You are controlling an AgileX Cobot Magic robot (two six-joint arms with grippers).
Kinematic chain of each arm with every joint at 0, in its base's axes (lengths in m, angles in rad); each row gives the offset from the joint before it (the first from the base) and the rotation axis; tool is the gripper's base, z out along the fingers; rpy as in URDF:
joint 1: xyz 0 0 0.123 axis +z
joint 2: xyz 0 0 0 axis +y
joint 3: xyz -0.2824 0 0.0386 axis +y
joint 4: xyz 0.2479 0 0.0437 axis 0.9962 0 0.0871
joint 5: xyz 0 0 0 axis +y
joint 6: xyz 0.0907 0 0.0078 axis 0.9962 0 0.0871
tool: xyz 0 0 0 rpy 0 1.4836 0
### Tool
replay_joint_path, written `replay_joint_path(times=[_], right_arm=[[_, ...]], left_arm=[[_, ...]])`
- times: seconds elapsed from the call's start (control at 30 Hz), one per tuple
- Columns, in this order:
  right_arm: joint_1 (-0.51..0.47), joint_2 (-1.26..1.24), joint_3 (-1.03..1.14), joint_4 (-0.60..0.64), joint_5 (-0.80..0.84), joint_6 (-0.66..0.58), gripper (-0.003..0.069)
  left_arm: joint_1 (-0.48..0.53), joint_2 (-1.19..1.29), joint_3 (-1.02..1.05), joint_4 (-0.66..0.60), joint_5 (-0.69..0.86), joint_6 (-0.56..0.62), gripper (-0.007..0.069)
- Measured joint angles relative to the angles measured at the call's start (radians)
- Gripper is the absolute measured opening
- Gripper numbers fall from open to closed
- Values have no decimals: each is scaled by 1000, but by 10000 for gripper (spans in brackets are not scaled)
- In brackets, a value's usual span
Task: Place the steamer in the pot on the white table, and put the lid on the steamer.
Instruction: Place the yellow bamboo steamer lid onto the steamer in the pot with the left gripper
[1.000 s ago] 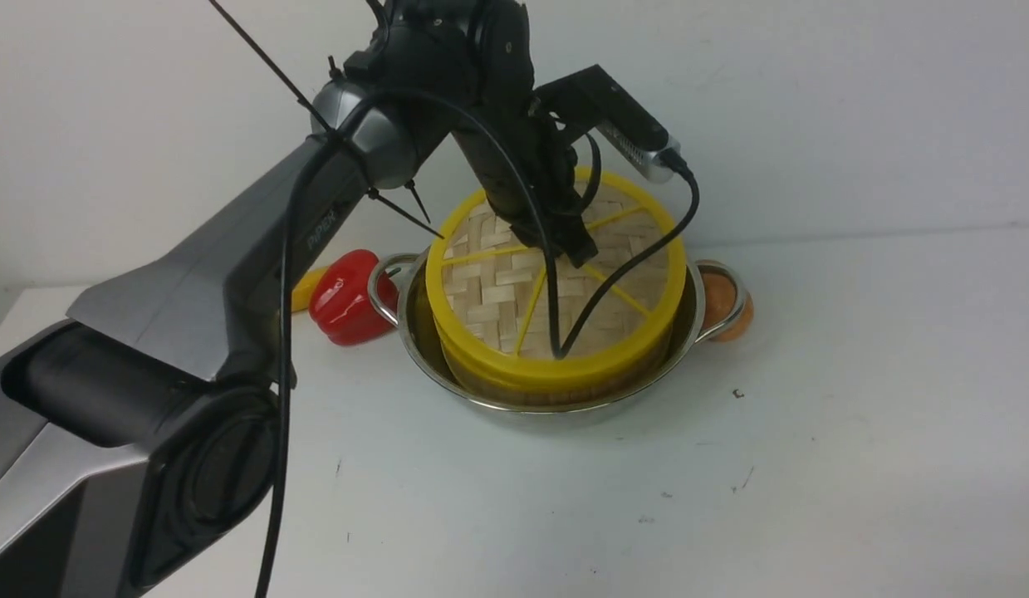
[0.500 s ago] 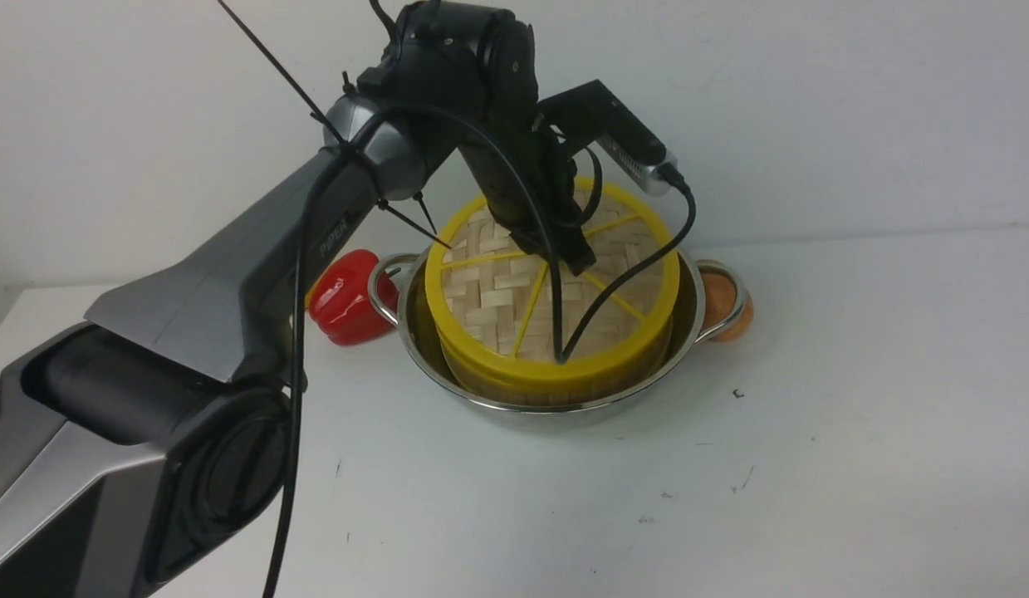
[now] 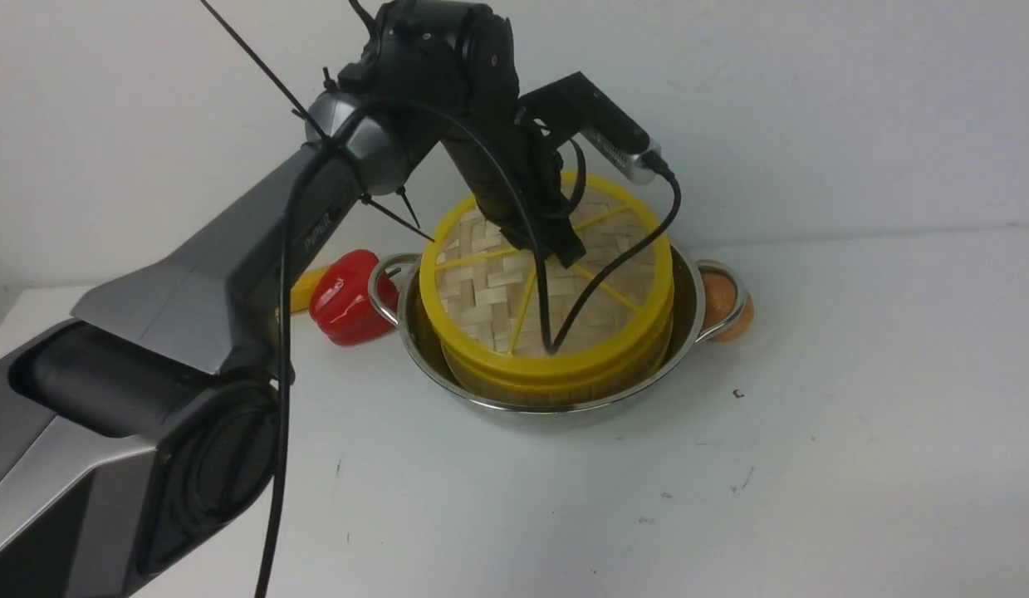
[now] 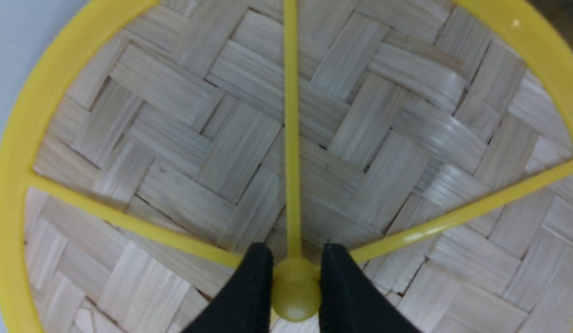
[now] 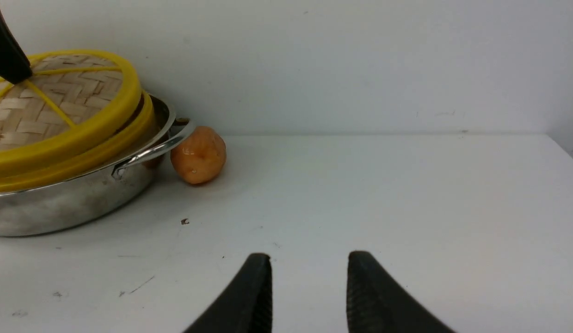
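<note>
Front view: the steamer is seated in the pot near the far edge of the table. The lid is held tilted over the steamer, pinched at its centre by the left gripper. The right gripper is parted and empty. Levelling and release of the lid are judged to remain.

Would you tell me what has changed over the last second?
The left gripper, gripping the lid by its hub, has nudged it slightly toward the robot's left over the steamer. The grip, the steamer, the pot and the red pepper stayed as they were.
</note>
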Motion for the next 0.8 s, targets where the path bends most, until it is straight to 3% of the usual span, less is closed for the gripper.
replay_joint_path(times=[0.8], right_arm=[[0,0,0,0,0,0,244]], left_arm=[[-3,0,0,-12,-1,0,118]])
